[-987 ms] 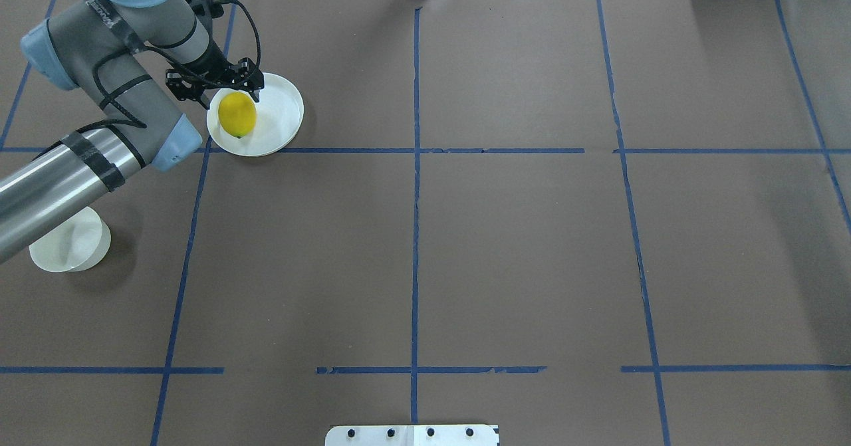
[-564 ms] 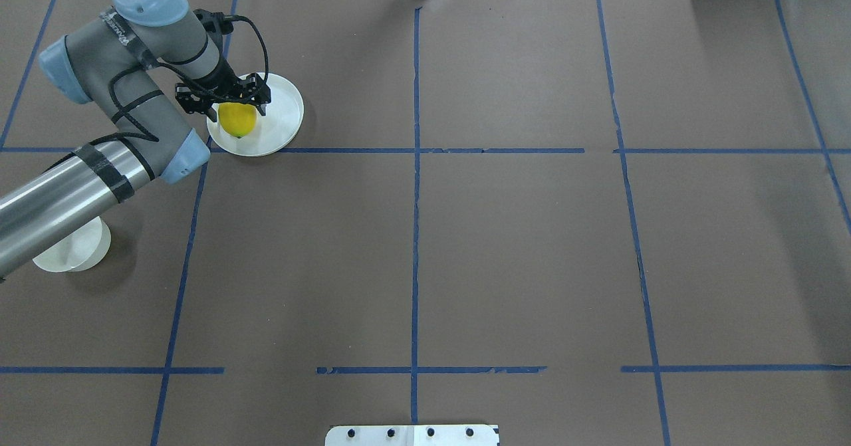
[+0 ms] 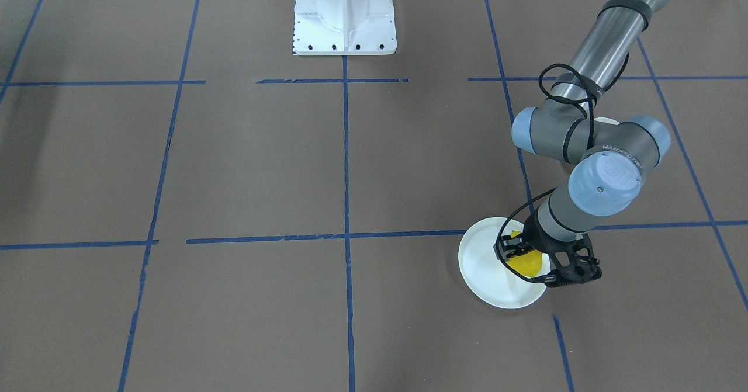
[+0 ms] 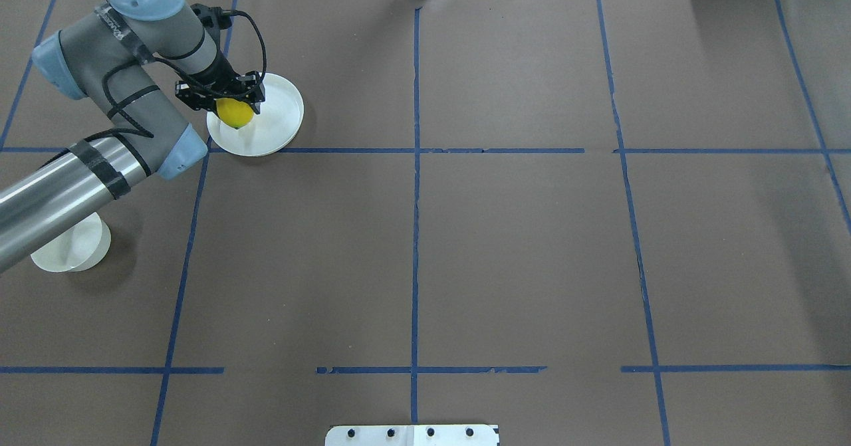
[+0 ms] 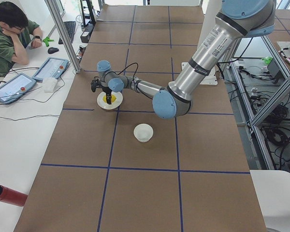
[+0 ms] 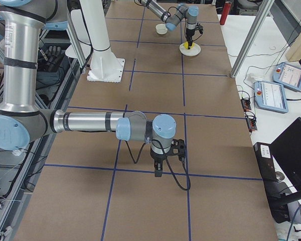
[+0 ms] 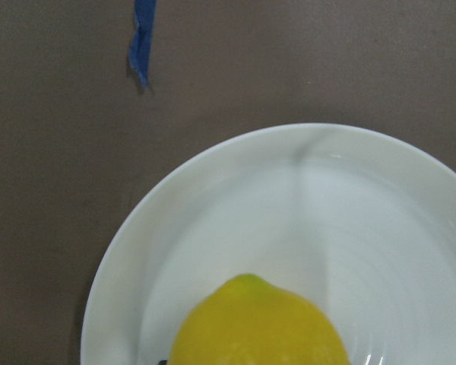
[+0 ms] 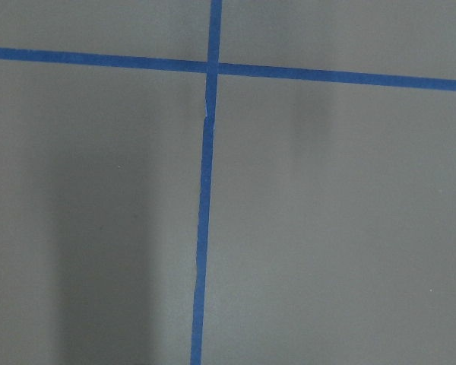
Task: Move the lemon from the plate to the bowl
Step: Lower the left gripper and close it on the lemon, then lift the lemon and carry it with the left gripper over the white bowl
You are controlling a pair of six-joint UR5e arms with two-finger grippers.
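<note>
Lemon (image 4: pixel 234 113) lies on left half of plate (image 4: pixel 290 110), far-left part of surface (image 4: pixel 532 246). L tool (image 4: pixel 225 104) straddles it, fingers closed on the fruit, gripping it. R tool (image 6: pixel 158 172) shows only in a side cam, so can't tell if it's spread or clenched. It's parked well apart.

Risks, L to R:
- Bowl (image 4: pixel 74 250) sits partly under L forearm. A low carry could clip its thin wall & shove or tip it.
- Fruit is oval & prob slick. An off-centre squeeze could squirt it out & off the plate.
- Plate looks light. It may skid if a finger catches the rim.

Room: no object shows btw plate & bowl. Centre & right are bare paper w/ tape lines (image 4: pixel 415 233).
</note>
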